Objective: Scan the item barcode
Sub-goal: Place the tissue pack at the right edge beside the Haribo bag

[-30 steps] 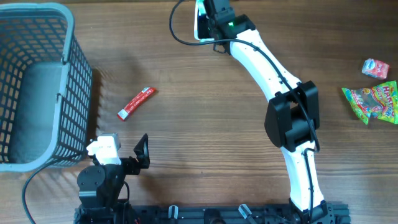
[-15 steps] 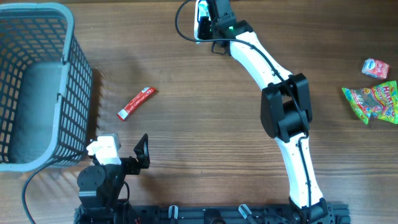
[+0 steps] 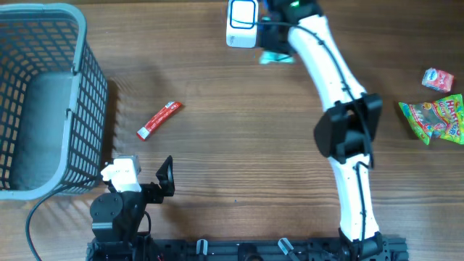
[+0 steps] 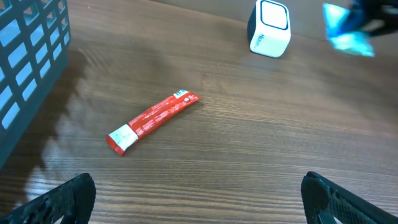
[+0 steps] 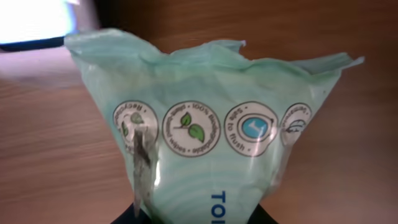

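Right pincer (image 5: pixel 200 216) is pinching the teal packet (image 3: pixel 275 56), held just right of the scanner (image 3: pixel 241 22). My left pincer (image 4: pixel 199 205) is spread wide, well away from the scanner. Looks just scanned; next I'd put the packet down by the others on the right.

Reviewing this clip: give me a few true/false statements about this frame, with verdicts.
1. The right pincer grips a teal packet. True.
2. The red sachet lies inside the basket. False: it lies on the table beside the basket.
3. The left pincer is open and empty. True.
4. The white scanner stands right next to the basket. False: it stands well away from it, close to the teal packet.
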### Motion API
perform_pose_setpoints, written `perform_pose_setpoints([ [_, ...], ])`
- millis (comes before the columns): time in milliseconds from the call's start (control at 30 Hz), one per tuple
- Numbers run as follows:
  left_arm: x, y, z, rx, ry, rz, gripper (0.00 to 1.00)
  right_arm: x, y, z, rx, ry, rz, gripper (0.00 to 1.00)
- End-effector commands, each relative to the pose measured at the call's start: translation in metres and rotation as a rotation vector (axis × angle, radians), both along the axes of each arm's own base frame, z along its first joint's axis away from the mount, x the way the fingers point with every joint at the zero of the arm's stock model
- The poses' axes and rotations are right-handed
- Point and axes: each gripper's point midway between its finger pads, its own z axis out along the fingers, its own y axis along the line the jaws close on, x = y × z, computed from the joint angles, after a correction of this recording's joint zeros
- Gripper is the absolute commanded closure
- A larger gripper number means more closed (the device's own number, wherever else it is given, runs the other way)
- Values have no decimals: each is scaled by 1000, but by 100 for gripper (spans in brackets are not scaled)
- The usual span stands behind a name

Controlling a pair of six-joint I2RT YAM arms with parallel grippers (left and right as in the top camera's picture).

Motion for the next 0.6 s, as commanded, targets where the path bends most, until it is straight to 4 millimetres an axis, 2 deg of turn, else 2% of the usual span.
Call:
perform_pose_setpoints([
  [0,0,1,3,2,-11,5,0,-1,-118,16,-271,-3,-204,95],
  [67,0,1,3,2,-11,5,0,-13,-162,6,-284,66,-283,95],
  [167,0,1,3,2,-11,5,0,-41,-253,-18,-276,163,-501,95],
  [200,0,1,3,2,-12,5,0,-51,-273,-31,-250,199,-544,95],
  [333,0,1,3,2,-12,5,0,-85,-313,-77,-168,304,-641,95],
  [367,0,1,3,2,-12,5,0,-92,-319,-82,-164,322,-656,76],
  [400,0,1,3,2,-11,5,0,-97,-324,-83,-154,335,-671,35],
  [433,0,1,3,2,-12,5,0,-100,-326,-82,-145,341,-679,7],
  [467,0,1,3,2,-12,5,0,-103,-326,-78,-127,344,-693,0],
  [500,0,1,3,2,-12,5,0,-104,-324,-71,-118,336,-719,0],
  [567,0,1,3,2,-12,5,0,-93,-304,-45,-58,268,-711,0],
])
